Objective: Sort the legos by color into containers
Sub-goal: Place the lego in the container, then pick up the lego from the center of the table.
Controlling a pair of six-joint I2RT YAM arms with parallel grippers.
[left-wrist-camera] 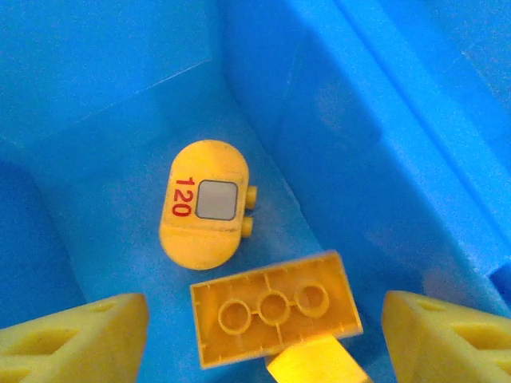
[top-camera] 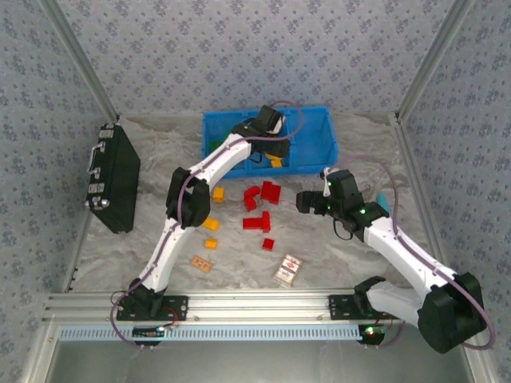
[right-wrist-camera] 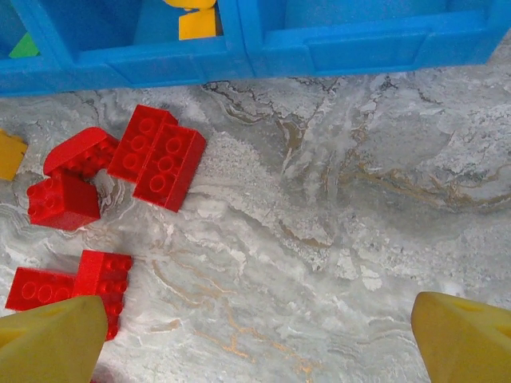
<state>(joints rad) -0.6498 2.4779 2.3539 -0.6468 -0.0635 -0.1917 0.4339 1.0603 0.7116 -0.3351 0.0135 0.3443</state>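
Observation:
My left gripper point(top-camera: 270, 153) hangs open inside the middle compartment of the blue container point(top-camera: 319, 120). In its wrist view an upside-down orange lego point(left-wrist-camera: 275, 315) lies on the bin floor between the yellow fingers point(left-wrist-camera: 76, 339), touching neither. A rounded orange piece marked 120 point(left-wrist-camera: 204, 203) lies beyond it. My right gripper point(top-camera: 307, 201) is open above bare table, right of a cluster of red legos point(right-wrist-camera: 156, 155). More red legos point(top-camera: 257, 223) and orange ones point(top-camera: 218, 194) lie in front of the bin.
A black box point(top-camera: 112, 177) stands at the left wall. A tan patterned tile point(top-camera: 200, 262) and a red-and-white card point(top-camera: 287, 270) lie near the front edge. A green piece point(right-wrist-camera: 24, 48) shows in the bin's left compartment. Metal frame posts bound the table.

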